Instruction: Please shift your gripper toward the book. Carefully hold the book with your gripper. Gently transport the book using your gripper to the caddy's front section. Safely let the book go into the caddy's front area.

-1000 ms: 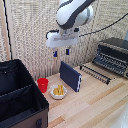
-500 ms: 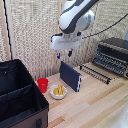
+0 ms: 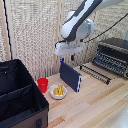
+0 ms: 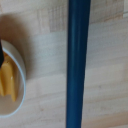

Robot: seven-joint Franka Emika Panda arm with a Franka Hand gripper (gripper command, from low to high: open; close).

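The dark navy book (image 3: 71, 76) stands upright on its edge on the wooden table, next to a small white bowl (image 3: 58, 91). My gripper (image 3: 67, 59) hangs just above the book's top edge, its two dark fingers spread apart and holding nothing. In the wrist view the book's top edge (image 4: 78, 65) runs as a dark blue strip across the picture, with the bowl (image 4: 15, 80) beside it. The black caddy (image 3: 42, 103) sits at the exterior view's lower left. Its front section (image 3: 20, 109) is the nearer hollow, in front of a dividing wall (image 3: 17, 91).
A red cup (image 3: 43, 84) stands between the caddy and the bowl. The bowl holds yellow pieces. A dark toaster oven (image 3: 114, 54) sits at the exterior view's right, with a black wire rack (image 3: 97, 73) in front of it. A woven screen backs the table.
My gripper has come down and a little toward the exterior view's right, closer to the book's top edge. The book, bowl and caddy have not moved.
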